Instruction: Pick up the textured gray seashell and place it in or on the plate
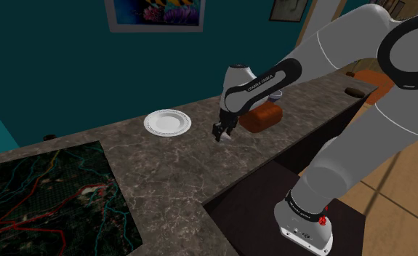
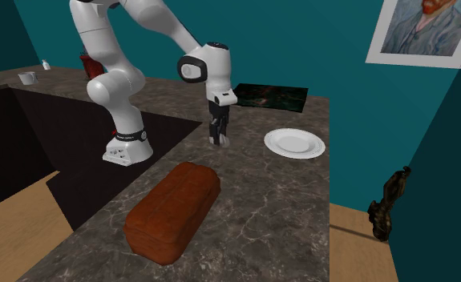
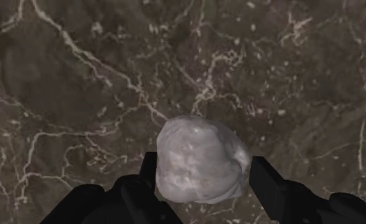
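Jaws clamped on the pale grey shell point(image 3: 199, 153), we see it wedged between the black fingers point(image 3: 148, 173) of our gripper point(image 3: 207, 167), dark marbled counter point(image 3: 79, 95) just beneath, white plate point(image 1: 167, 122) nearby, brown loaf point(image 2: 172, 210) on the gripper's other side.

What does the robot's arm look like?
The arm has fat, rounded white tubes with dark joints, and a black band with tiny white writing. Its gripper is all black, and there's a red dot near the foot.
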